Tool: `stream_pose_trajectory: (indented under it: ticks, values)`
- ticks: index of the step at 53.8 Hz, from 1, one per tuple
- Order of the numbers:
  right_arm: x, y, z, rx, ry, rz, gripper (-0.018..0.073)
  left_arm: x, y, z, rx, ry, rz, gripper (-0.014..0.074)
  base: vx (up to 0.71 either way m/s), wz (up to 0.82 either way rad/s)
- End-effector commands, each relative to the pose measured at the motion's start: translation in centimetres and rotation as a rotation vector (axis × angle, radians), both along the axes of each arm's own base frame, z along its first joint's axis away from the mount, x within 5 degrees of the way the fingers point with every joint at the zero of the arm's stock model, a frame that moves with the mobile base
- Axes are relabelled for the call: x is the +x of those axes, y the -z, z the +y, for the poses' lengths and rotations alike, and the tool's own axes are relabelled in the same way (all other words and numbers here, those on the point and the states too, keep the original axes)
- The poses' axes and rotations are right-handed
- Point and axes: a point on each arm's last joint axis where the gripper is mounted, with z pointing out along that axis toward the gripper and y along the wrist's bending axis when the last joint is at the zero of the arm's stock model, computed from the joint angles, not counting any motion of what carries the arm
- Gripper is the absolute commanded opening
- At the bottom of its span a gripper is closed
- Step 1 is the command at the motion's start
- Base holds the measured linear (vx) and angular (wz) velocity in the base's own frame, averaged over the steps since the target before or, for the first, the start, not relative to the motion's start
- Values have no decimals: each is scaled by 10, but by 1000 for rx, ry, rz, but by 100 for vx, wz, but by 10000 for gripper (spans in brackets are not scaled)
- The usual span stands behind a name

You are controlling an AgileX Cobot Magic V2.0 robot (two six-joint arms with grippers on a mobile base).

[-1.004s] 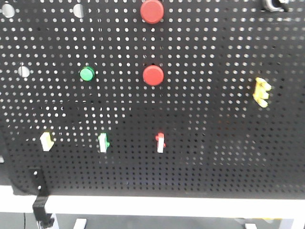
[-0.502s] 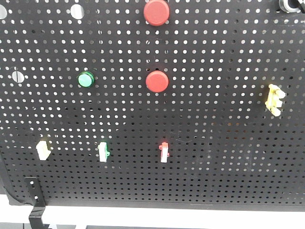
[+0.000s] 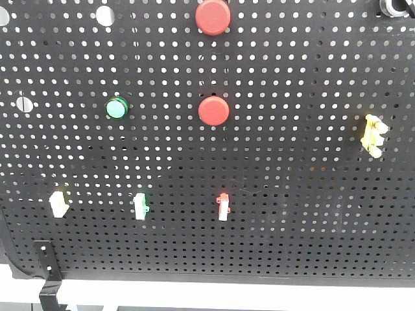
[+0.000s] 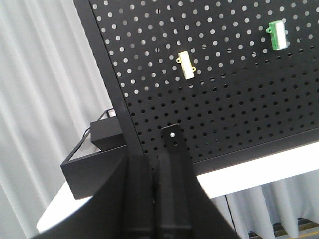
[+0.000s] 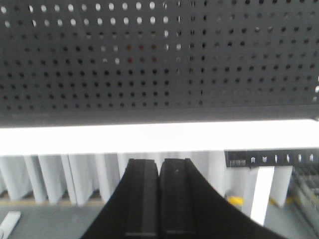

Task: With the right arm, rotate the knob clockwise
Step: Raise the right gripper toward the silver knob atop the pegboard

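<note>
The knob [image 3: 391, 6] is small, black with a pale ring, and cut off by the top right corner of the front view, on the black pegboard [image 3: 292, 194]. Neither arm shows in the front view. In the right wrist view my right gripper [image 5: 159, 162] is shut and empty. It is below the pegboard's lower edge [image 5: 159, 112], facing the white table edge [image 5: 149, 139], far from the knob. My left gripper [image 4: 155, 162] is shut and empty near the pegboard's lower left corner, by a black bracket [image 4: 172, 142].
Two big red buttons [image 3: 213, 16] [image 3: 213, 111], a green button [image 3: 117, 107] and a yellow pronged piece [image 3: 374, 135] are on the board. Small yellowish [image 3: 58, 203], green [image 3: 140, 206] and red [image 3: 224, 207] switches sit lower. A black box [image 4: 94, 159] stands left of the board.
The front view shifted between a second ago and half a second ago: the board's parts sit lower and more spread out. Since then nothing has visibly moved.
</note>
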Motion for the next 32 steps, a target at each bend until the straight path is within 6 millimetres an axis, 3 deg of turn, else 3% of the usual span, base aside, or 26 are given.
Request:
stream_pose_trajectory:
  ticks: [1,7,13,24,32]
  values:
    - [-1,-16,0,-25,0,-200,29,-1,3,-1,-14,13,-59,-6,0,0]
    - [-4,-33,1,-12,-6,-376,31,-1,3,-1,-14,13,-59,-6,0,0]
    - [-10,-57,-1,115,-1,-495,36,-1,3,-1,-14,13,-59,-6,0,0]
    - [-15,-97,-3,204,5,-557,57,-1,3,-1,-14,13,-59,-6,0,0]
    - [-5,-112,-4,167,16,-518,97,-1,3,-1,-14,13,-59,-6,0,0]
